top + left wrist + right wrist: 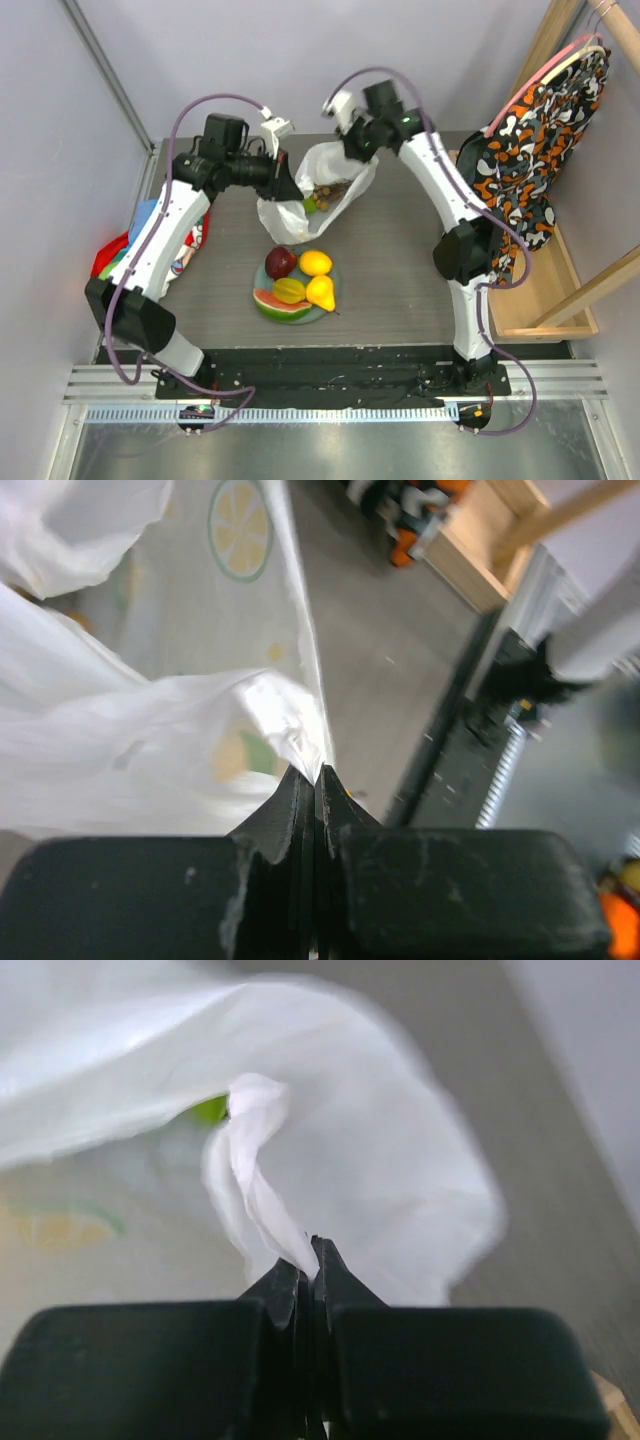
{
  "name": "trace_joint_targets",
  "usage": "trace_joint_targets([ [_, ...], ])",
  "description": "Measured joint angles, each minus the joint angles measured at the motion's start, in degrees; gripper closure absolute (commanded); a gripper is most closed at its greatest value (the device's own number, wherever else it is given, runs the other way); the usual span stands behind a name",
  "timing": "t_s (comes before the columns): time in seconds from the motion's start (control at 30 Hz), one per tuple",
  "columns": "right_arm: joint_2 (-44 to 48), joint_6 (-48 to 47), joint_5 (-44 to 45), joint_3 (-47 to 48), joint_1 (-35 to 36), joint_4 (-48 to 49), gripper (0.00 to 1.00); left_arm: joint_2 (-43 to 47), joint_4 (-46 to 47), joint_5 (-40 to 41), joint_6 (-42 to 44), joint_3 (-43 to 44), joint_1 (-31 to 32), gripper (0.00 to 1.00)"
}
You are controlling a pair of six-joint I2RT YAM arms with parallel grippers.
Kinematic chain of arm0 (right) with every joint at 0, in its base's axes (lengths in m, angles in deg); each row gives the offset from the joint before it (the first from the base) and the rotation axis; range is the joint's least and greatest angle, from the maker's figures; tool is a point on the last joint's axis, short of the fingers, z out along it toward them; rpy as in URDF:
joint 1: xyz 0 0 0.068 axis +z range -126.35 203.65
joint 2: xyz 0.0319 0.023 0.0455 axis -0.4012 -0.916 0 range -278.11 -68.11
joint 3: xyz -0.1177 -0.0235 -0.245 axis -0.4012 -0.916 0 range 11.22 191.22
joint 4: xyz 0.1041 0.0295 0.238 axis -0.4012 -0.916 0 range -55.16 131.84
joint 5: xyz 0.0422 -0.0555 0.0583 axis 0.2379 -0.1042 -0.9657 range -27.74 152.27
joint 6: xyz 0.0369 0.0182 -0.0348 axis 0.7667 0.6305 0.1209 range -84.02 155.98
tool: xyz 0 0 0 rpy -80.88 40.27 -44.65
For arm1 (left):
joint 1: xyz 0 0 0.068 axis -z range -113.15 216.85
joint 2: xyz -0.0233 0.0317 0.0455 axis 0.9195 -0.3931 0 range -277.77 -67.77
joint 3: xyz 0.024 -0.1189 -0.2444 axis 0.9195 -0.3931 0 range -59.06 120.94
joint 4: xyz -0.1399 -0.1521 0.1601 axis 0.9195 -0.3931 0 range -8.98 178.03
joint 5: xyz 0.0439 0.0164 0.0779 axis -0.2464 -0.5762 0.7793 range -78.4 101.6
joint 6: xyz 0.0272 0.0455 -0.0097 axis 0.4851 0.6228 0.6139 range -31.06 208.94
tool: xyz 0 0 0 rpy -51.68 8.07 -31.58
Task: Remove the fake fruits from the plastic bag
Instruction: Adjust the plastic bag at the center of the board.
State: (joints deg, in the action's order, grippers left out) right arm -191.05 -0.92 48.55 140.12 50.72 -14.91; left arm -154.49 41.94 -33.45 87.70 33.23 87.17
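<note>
So nearest the arms 5 fake fruits sit on a plate on the bench, and just behind it the plastic bag has more inside, with the left hand and right hand each pinching a bag edge.

I've got my left arm and right arm stretched forward and bent inward, elbows bowed out. My left hand has its fingers pressed flat together; my right hand is clamped just as tight. The two hands face each other, near but apart
</note>
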Motion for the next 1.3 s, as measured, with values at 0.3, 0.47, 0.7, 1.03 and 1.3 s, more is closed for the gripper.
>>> trace_joint_targets([
  [0.3, 13.07, 31.5, -6.75, -6.58, -17.27, 19.61, 0.99, -13.81, 4.48, 6.01, -0.94, 22.38, -0.55, 1.0],
  [0.47, 27.87, 38.01, -6.36, -30.03, -17.11, 21.18, 0.99, -8.66, 6.14, 2.29, -1.46, 14.69, 1.97, 1.0],
  [0.7, 48.24, 39.43, -6.82, -51.36, -16.26, 17.25, 0.42, -3.13, 4.52, -1.49, -1.11, 3.23, 9.51, 1.0],
  [1.03, 52.22, 25.68, -15.21, -39.26, -6.71, 15.85, 0.35, -0.87, 7.93, 0.81, -9.05, -0.94, 10.54, 1.0],
  [1.3, 38.1, 12.37, -14.19, -41.83, 0.55, 10.01, 0.55, 0.04, 10.38, 1.49, -13.64, -2.89, 10.51, 1.0],
])
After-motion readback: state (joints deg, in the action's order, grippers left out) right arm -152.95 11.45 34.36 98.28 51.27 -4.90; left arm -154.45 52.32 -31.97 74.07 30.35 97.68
